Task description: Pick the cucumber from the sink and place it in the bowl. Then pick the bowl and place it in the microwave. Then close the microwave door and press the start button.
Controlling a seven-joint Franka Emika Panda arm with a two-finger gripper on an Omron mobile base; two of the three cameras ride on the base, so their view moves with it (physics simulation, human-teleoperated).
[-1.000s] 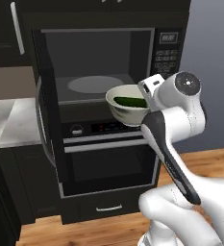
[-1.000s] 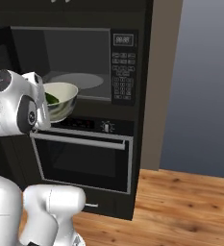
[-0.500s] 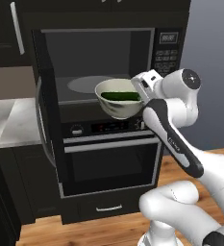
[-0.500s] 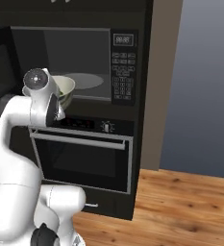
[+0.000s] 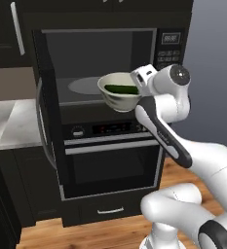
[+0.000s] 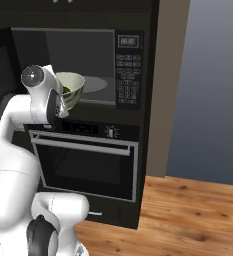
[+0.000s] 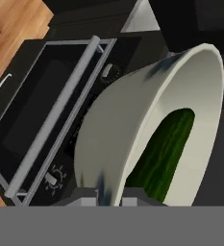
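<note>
Gripper (image 5: 137,87) clamped on bowl (image 5: 119,92) rim, cucumber (image 5: 121,89) inside; step 2, next slide it onto microwave (image 5: 105,68) plate.

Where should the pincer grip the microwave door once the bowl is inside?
Judging from the left base view, take the microwave door by its free edge, coming from the front left. It stands swung wide open to the left, edge-on to the camera, with its handle in sight on the door's left side. The pincer is shut on the rim of the bowl with the cucumber inside.
</note>
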